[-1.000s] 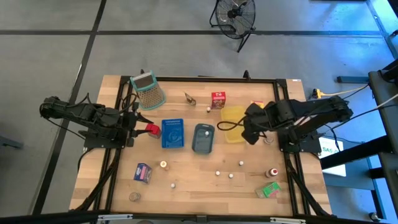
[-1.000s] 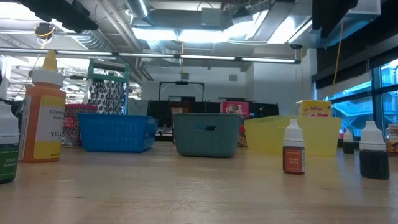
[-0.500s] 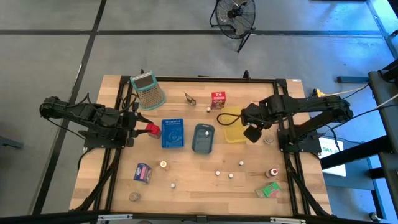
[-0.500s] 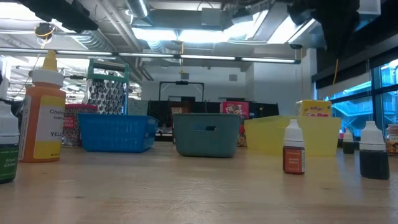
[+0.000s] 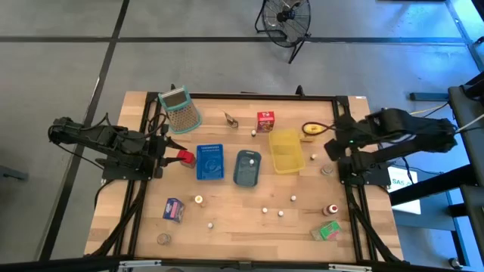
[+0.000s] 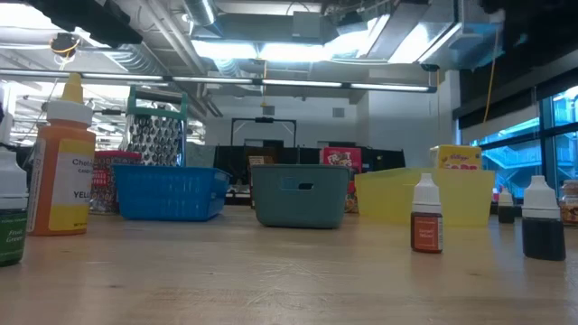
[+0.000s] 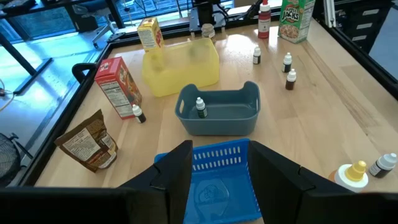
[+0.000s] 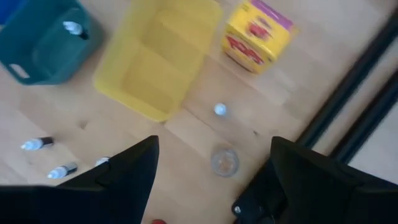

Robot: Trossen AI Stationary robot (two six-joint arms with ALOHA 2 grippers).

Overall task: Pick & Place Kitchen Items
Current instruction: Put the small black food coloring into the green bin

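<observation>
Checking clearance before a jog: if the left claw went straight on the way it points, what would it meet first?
Probably the grey-blue tray; the left claw would pass over the blue tray.

Trays: we are seeing a blue tray (image 5: 209,162), a grey-blue tray (image 5: 247,167) and a yellow tray (image 5: 286,149).
Cartons: we are seeing a red carton (image 5: 265,121), a yellow carton (image 8: 255,35) showing red print and a purple top, a green carton (image 5: 328,230).
Grater: the grater (image 5: 180,110) is showing a green rim and grey mesh.
Table: the table (image 5: 242,227) is showing light wood.
</observation>
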